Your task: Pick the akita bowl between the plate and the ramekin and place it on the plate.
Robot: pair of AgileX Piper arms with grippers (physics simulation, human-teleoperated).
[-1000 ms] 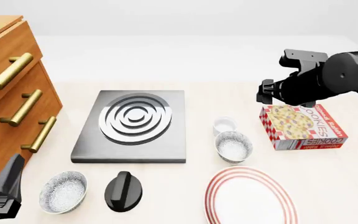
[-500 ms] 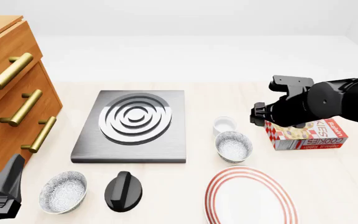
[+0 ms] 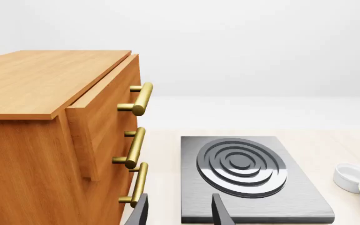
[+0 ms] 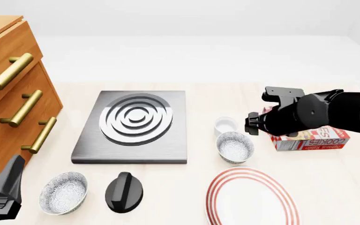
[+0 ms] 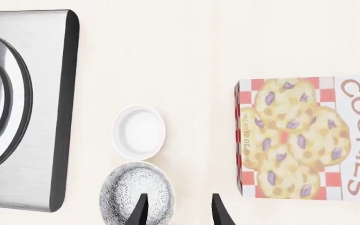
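On my far left stands the wooden drawer chest (image 4: 8, 89) with brass handles, and my left hand (image 3: 178, 213) sits low beside it, fingers parted with nothing between them. Next on the worktop (image 4: 230, 93) come the twin bowl (image 4: 63, 192), a black knob (image 4: 124, 191) and the steel hob plate (image 4: 131, 126). Further right, the bowl (image 4: 234, 147) I want stands upright, mouth facing up; being round, it has no long axis. It sits between the little white cup (image 4: 226, 125) behind it and the red-ringed plate (image 4: 252, 198) in front, close to both. Inside it is white and speckled, with a thin dark rim. My right hand (image 5: 178, 211) hangs above it, fingers apart and empty, one finger over the bowl's edge. The cookie box (image 4: 311, 136) lies furthest right.
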